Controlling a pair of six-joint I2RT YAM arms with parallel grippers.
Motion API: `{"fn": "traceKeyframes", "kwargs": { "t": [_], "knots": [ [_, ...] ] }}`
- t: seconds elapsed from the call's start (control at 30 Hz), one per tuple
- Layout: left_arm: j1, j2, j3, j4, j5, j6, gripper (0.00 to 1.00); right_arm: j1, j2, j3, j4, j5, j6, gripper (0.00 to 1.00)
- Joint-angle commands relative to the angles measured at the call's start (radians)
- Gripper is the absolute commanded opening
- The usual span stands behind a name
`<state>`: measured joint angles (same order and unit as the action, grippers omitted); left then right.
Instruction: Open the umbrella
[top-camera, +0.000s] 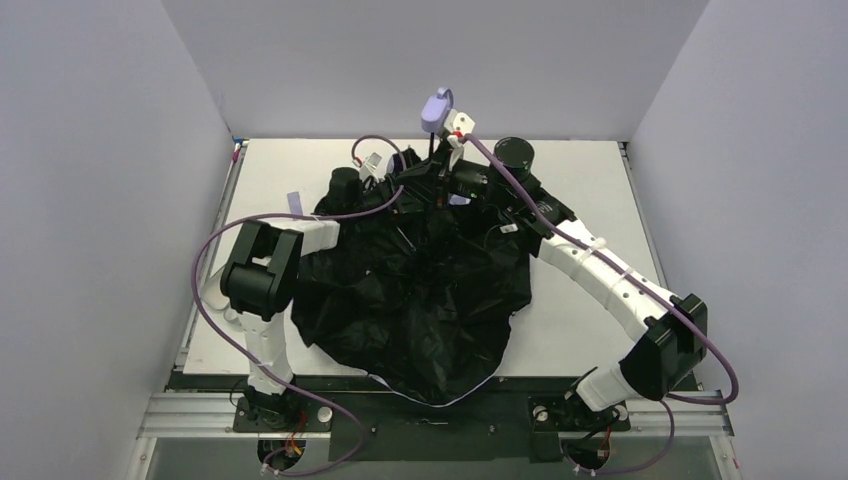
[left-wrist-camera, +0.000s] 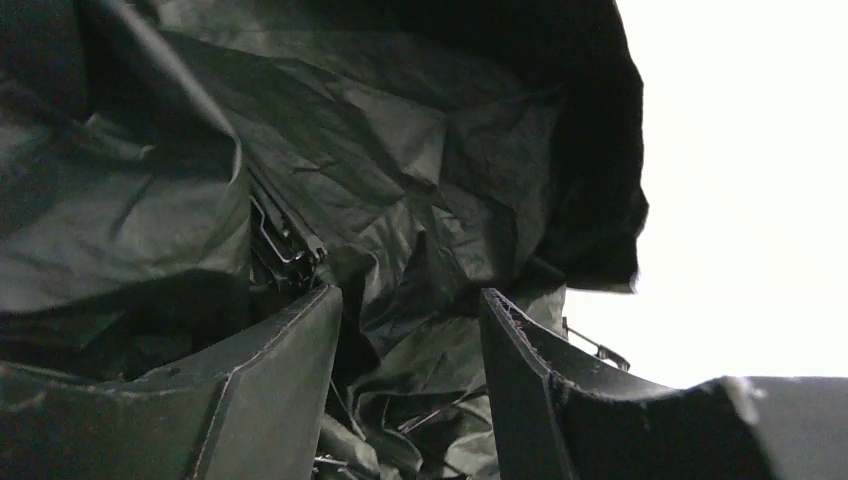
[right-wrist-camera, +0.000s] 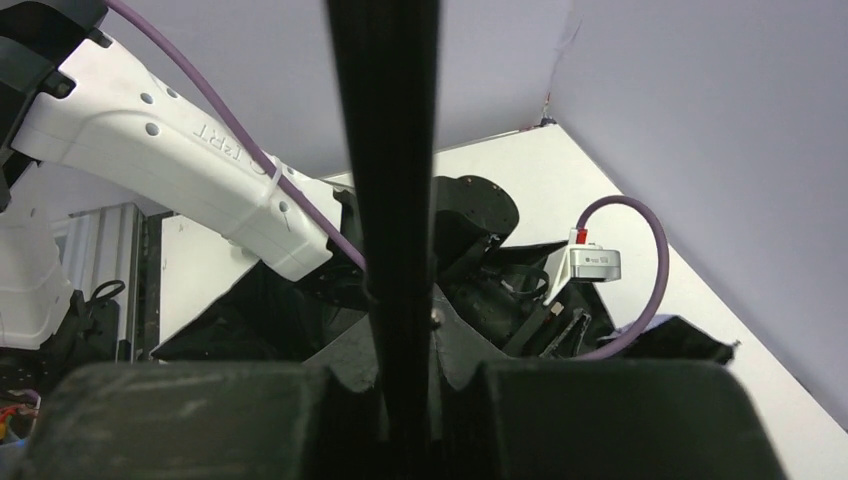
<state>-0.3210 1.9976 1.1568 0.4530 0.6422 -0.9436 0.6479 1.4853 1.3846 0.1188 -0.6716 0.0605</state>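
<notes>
Watching this from above the rig: the umbrella is sprawled across the middle of the worktop, black lining facing up. The canopy is crumpled and only partly spread, and its hem reaches the worktop's edge at 6 o'clock, where a thin sliver of the pale outer side shows. The thin black shaft rises from the canopy's 12 o'clock side, with the little lavender handle at its top. The right end effector is clamped on that shaft, which runs straight up between its fingers. The left end effector is at about 11 o'clock on the canopy. Its fingers are spread apart and gripping nothing, with wrinkled black fabric and a metal rib right in front of them.
</notes>
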Motion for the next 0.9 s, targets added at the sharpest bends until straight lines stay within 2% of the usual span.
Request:
{"fn": "traceKeyframes", "kwargs": {
  "t": [0.0,0.07,0.13,0.37,0.53,0.7,0.87],
  "knots": [
    [0.036,-0.015,0.058,-0.014,0.005,0.154,0.52,-0.027,-0.116,0.013,0.054,-0.103,0.047,0.00],
    [0.030,-0.049,0.056,0.082,0.135,0.153,0.51,-0.033,-0.103,0.017,0.050,-0.124,0.048,0.00],
    [0.020,-0.084,0.058,0.112,0.203,0.156,0.49,-0.034,-0.087,0.024,0.053,-0.139,0.047,0.00],
    [-0.062,-0.143,0.083,0.066,0.338,0.195,0.40,-0.030,-0.030,0.058,0.090,-0.195,0.079,0.00],
    [-0.135,-0.125,0.107,0.006,0.427,0.211,0.37,-0.023,-0.023,0.075,0.074,-0.217,0.066,0.00],
    [-0.198,-0.095,0.147,-0.152,0.460,0.325,0.35,-0.018,-0.022,0.086,0.047,-0.230,0.045,0.00],
    [-0.234,-0.052,0.140,-0.176,0.403,0.342,0.35,-0.019,-0.020,0.104,0.021,-0.223,0.024,0.00]
  ]
}}
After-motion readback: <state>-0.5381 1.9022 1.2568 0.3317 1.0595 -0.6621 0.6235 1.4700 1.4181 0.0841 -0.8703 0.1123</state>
